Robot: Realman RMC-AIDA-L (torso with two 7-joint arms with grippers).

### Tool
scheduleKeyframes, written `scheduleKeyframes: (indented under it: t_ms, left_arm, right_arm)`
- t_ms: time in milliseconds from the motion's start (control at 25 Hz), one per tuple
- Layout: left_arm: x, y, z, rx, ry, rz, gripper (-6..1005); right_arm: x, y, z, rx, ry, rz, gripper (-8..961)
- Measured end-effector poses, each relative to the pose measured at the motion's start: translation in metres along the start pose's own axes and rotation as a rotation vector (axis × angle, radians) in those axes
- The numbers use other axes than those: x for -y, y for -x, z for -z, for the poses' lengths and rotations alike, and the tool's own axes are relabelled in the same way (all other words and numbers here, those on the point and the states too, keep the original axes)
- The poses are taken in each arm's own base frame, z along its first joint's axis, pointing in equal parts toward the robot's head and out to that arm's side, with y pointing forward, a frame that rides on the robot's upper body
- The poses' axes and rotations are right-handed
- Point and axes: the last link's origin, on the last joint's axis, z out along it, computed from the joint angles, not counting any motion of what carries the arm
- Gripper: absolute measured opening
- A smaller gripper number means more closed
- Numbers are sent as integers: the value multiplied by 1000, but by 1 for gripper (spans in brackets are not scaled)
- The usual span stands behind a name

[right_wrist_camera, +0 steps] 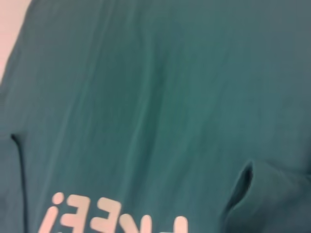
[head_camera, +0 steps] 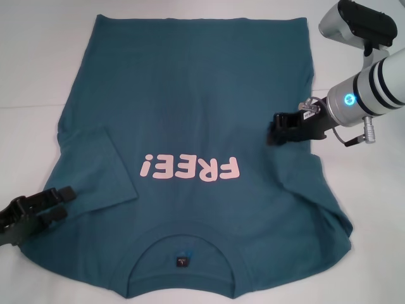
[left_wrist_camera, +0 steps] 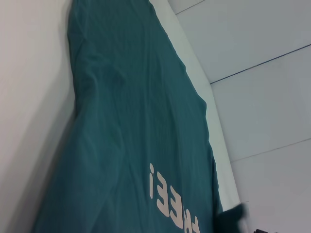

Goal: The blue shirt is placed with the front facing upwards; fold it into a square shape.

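The right claw pinches a fold of the blue shirt just beneath it — apparently to carry that side inward — while the left claw hangs open beside the sleeve.

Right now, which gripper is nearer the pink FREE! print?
Right. The right gripper sits over the blue shirt just beside the FREE! print; the left gripper is at the shirt's folded left sleeve edge, farther off.

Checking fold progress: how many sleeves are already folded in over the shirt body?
2. The left sleeve lies folded in over the blue shirt, near the left gripper. The right sleeve is folded in under the right gripper.
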Motion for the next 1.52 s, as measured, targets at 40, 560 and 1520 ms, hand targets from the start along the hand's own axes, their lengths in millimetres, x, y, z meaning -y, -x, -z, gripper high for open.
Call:
scheduleKeyframes:
  t_ms: [40,560,1520]
  left_arm:
    - [0,0,0,0,0,0,629]
    - [0,0,1,0,0,1,629]
    - [1,0,1,0,-1,3,628]
  right_arm:
    - [-1,0,0,-1,10,-3,122]
    - [0,0,13,0,143,32,493]
    - [83,-22,23,15,-71,-96,520]
